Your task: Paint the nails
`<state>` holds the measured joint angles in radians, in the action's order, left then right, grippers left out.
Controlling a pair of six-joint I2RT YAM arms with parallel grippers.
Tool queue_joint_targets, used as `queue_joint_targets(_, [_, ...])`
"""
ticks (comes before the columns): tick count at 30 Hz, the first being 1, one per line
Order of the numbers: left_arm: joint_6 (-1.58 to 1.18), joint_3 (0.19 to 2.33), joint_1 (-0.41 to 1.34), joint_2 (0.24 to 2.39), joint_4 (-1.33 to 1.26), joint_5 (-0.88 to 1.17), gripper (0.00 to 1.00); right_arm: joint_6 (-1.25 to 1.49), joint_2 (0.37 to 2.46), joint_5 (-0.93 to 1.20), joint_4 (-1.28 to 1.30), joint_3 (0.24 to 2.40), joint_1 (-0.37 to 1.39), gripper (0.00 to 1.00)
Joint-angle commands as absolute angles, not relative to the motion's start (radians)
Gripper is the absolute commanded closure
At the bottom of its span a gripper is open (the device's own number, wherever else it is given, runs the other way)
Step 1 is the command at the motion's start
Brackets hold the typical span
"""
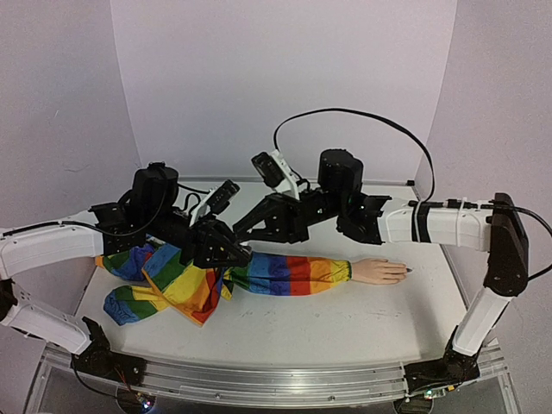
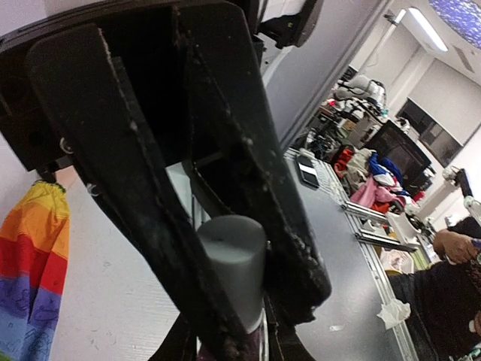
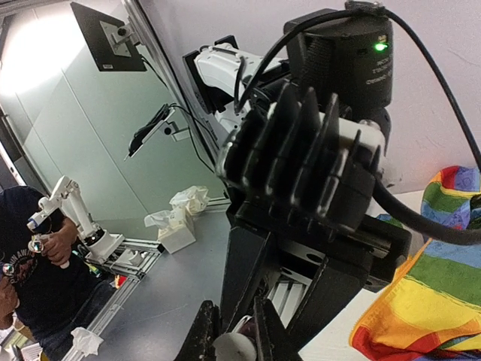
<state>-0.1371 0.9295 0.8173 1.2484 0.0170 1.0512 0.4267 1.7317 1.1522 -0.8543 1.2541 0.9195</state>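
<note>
A pale mannequin hand (image 1: 378, 271) lies palm down at the right end of a rainbow-striped sleeve (image 1: 285, 272). Its nails (image 1: 404, 273) are tiny, and one fingertip looks dark. Both grippers meet over the sleeve's left part, far from the hand. My left gripper (image 2: 263, 316) is shut on the small polish bottle (image 2: 233, 256), whose grey cylinder shows between the fingers with purple below it. My right gripper (image 3: 234, 335) faces it, shut on the bottle's whitish round end (image 3: 234, 349). In the top view, my left gripper (image 1: 235, 252) and my right gripper (image 1: 241, 231) hide the bottle.
The white table (image 1: 345, 319) has a metal rail (image 1: 259, 379) along its front edge and white walls on three sides. Loose rainbow cloth (image 1: 164, 289) bunches up at the left. A black cable (image 1: 362, 116) arcs over my right arm.
</note>
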Motion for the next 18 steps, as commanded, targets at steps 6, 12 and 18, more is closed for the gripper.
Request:
queue_joint_targets(6, [0.054,0.954,0.805,1.109,-0.029,0.17,1.0,0.345,1.693,0.618,-0.704,1.21,0.994,1.0])
queue_joint_targets(12, [0.122,1.054,0.806,1.184,-0.036,-0.085,1.0,0.522,1.808,-0.319,-0.301,1.428,1.192,1.0])
queue_joint_targets(18, [0.142,1.044,0.807,1.202,-0.041,-0.044,1.0,0.533,1.77,-0.263,-0.39,1.406,1.191,1.0])
